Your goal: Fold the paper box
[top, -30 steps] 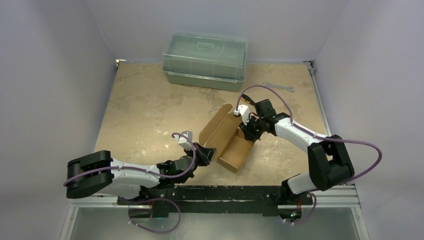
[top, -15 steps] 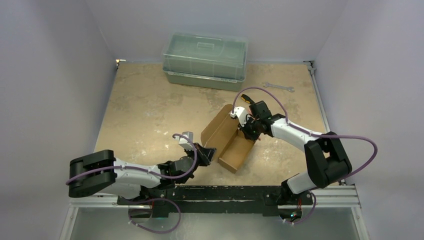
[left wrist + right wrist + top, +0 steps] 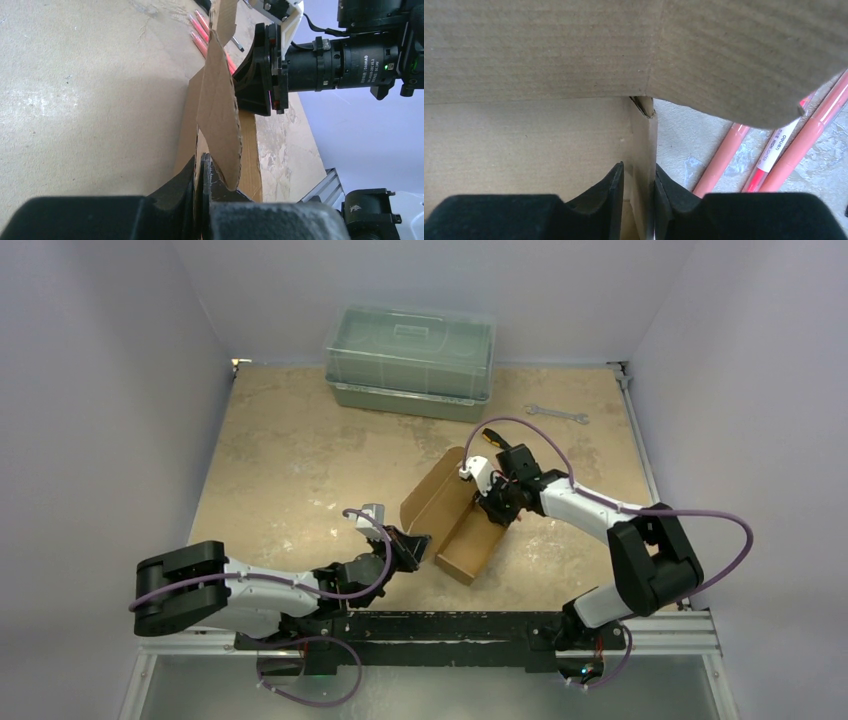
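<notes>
The left half of the table (image 3: 280, 470) is bare, so a gripper can pass freely there from the left wall (image 3: 120, 440) to the box (image 3: 472, 545). Only a narrow open strip runs between the box and the bin (image 3: 410, 360), which blocks the middle of the far edge. The box's raised flap (image 3: 432, 495) stands as a tilted screen across the centre. The left gripper (image 3: 412, 548) is clamped on the flap's near end and the right gripper (image 3: 492, 510) straddles the box's far side wall, so both spots are taken. Just right of that wall, pens (image 3: 724, 160) lie on the table and narrow the approach. The wrench (image 3: 556, 415) lies well apart, at the far right.
</notes>
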Tool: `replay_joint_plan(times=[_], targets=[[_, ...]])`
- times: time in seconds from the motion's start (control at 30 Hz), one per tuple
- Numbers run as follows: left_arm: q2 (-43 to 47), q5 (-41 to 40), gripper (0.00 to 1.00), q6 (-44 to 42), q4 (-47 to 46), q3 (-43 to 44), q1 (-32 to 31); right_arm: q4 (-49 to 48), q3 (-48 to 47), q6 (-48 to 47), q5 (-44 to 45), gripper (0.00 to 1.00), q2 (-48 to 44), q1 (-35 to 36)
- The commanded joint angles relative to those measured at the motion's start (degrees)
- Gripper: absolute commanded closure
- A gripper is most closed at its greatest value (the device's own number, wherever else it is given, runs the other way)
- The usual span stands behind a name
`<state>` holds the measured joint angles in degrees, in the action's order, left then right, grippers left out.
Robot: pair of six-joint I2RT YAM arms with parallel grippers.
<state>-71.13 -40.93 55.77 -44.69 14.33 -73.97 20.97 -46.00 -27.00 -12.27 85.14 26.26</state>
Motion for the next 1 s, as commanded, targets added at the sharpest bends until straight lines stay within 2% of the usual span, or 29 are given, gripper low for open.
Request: replay_joint_plan(times=[0.0,0.07,0.13,0.37,0.4,0.5,0.6,0.83,0.9,0.97], targets=[[1.1,-1.1,1.00,-1.7,-4.0,-0.3,-0.3,-1.6,0.5,-0.1,2.5,0.75,1.1,1.1],[0.9,-1.1,1.00,-1.5,-4.2,-0.5,-0.3,-2.1,0.4,0.2,3.6,0.90,1.2,1.4],[0.8,-1.2,1.00,-1.2,-4.7,-0.8,-0.3,-2.6,0.6,0.6,4.5,1.00,0.7,1.6],[0.7,-1.1,1.00,-1.4,-5.7,-1.1,-0.3,-2.4,0.5,0.9,3.7,1.00,0.3,1.6],[0.7,-1.0,1.00,-1.6,-5.7,-1.1,-0.3,-2.0,0.2,0.8,2.7,0.97,0.4,1.6],[0.8,-0.7,1.00,-1.9,-5.6,-1.1,-0.3,-1.7,0.0,0.7,0.7,0.73,-0.1,1.5],[1.1,-0.4,1.00,-2.3,-5.5,-1.1,-0.3,-1.8,-0.4,1.3,-2.7,0.64,-0.9,1.1],[0.6,0.2,1.00,-3.4,-5.5,-0.8,-0.3,-1.4,-0.8,1.6,-6.9,0.59,-2.8,-0.7],[0.3,0.5,1.00,-3.7,-5.5,-0.6,-0.2,-1.8,-0.8,1.9,-6.6,0.60,-3.0,-0.8],[0.1,0.9,1.00,-3.9,-5.9,-0.4,-0.3,-2.5,-0.6,2.6,-5.5,0.65,-2.9,-0.8]])
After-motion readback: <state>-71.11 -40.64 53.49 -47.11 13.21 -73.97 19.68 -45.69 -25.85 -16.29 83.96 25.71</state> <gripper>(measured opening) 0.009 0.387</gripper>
